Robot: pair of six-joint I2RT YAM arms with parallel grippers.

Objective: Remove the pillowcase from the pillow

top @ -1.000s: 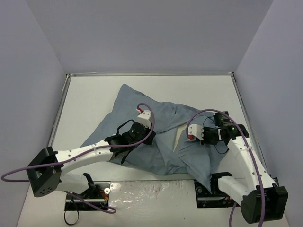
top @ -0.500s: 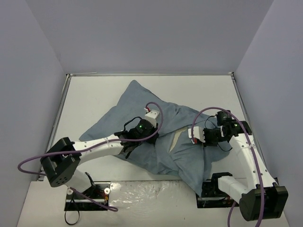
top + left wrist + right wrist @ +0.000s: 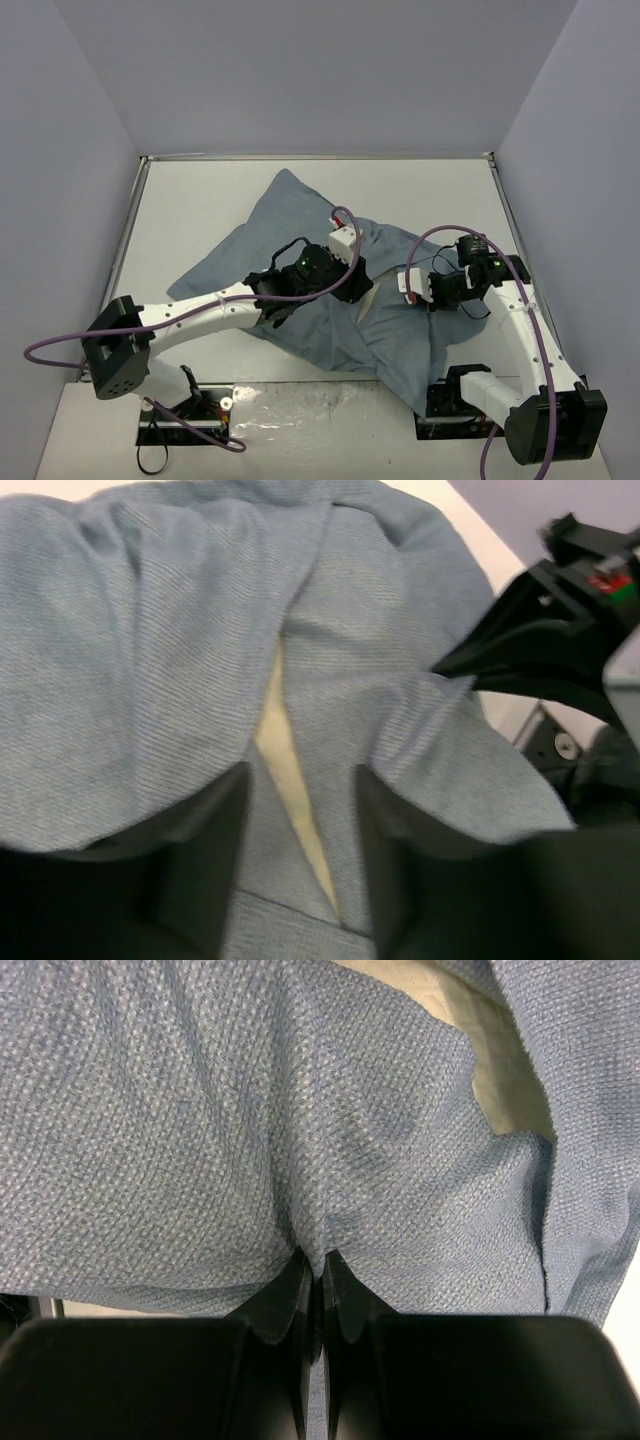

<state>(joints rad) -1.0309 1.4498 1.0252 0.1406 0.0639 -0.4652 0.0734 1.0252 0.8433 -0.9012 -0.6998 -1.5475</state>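
A white table (image 3: 190, 210) carries the blue-grey pillowcase (image 3: 400, 340), crumpled across its middle. The cream pillow (image 3: 285, 750) lies inside, showing only through a narrow slit. The left gripper (image 3: 300, 800) hovers above that slit, released and holding nothing. The right gripper (image 3: 320, 1280) is clenched on a pillowcase fold.

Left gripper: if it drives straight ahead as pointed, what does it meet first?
Likely the cream pillow in the pillowcase slit, dead ahead of the open left gripper; depth unclear.
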